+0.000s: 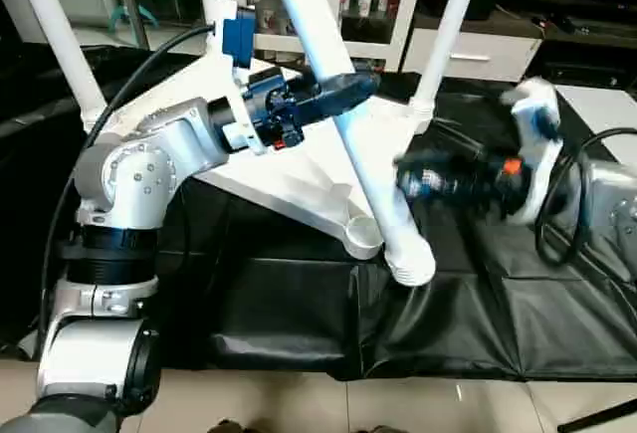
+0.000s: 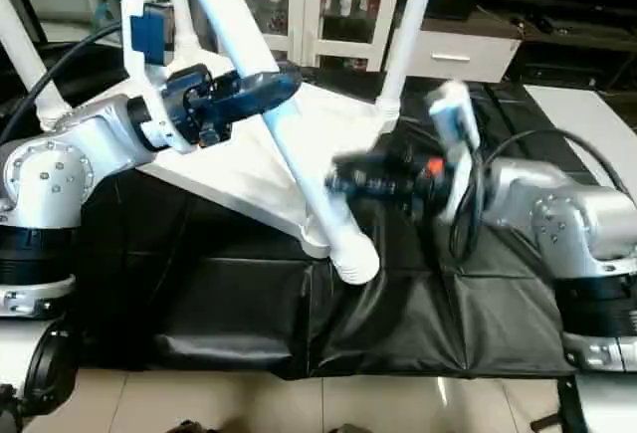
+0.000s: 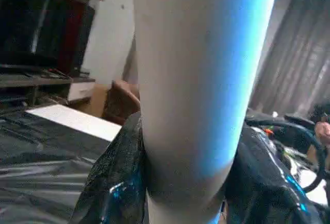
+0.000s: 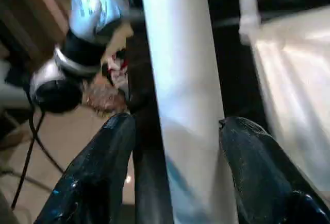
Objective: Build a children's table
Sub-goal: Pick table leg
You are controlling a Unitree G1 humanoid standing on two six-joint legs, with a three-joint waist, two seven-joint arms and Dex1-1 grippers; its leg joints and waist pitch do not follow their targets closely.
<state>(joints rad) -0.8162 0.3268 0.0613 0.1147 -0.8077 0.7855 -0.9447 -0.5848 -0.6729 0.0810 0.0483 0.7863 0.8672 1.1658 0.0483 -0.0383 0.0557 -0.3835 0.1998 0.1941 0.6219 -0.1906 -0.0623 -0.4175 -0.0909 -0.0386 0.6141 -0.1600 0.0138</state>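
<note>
Left wrist view shows the left tool (image 1: pixel 343 90) clamped around a slanted leg (image 1: pixel 343 114) above the tabletop (image 1: pixel 299 179). Right wrist view shows that leg between the right tool's (image 4: pixel 175 172) spread fingers (image 4: pixel 93 177), a gap on the left side only.

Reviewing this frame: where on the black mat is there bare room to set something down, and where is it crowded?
Bare: the near strip of the black mat, between the tabletop and the mat's front edge. Crowded: the middle, where the left gripper clamps the slanted leg, with the right gripper close beside.
</note>
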